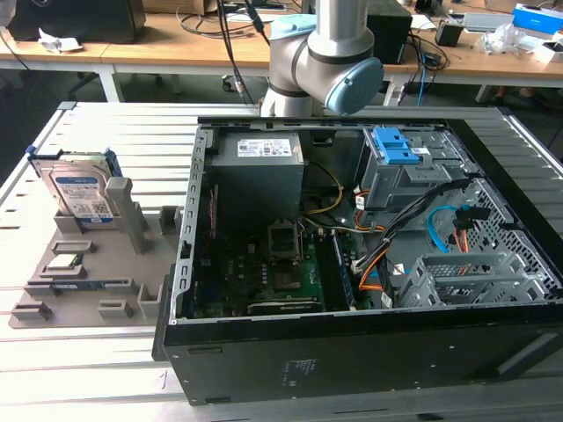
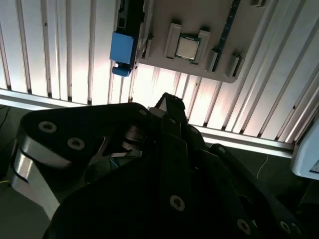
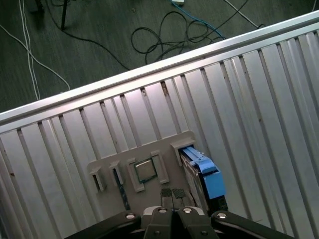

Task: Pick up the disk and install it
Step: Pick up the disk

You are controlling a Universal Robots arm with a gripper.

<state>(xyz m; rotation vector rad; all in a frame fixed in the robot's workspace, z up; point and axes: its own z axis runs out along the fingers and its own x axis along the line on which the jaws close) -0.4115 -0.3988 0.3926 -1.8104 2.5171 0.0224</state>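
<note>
The disk (image 1: pixel 79 187) stood upright on its edge in a slot at the far end of a grey fixture tray (image 1: pixel 106 264). The tray lay on the slatted aluminium table (image 1: pixel 106 123), at the exterior view's left of the open computer case (image 1: pixel 352 360). The white and blue label of the disk faced the camera, and its blue side rail was visible in both wrist views (image 3: pixel 205 175) (image 2: pixel 123 49). The disk was not yet picked up.

The gripper (image 3: pixel 173 193) hung above the tray and touched nothing. In the first wrist view its two fingertips (image 3: pixel 166 193) were pressed almost together, with nothing between them. In the second wrist view the dark body of the gripper (image 2: pixel 169 107) covered the lower part of the picture.

On the same tray, a small square processor chip (image 1: pixel 66 261) sat in its own holder near the disk. A memory module (image 1: pixel 84 284) lay just beside the chip, on the nearer side.

Inside the case, the grey power supply (image 1: pixel 258 167) was at the far side and the green motherboard (image 1: pixel 264 277) lay below it. A blue drive bracket (image 1: pixel 398 149) sat at the exterior view's right of the power supply. The robot arm (image 1: pixel 325 53) rose behind the case.
</note>
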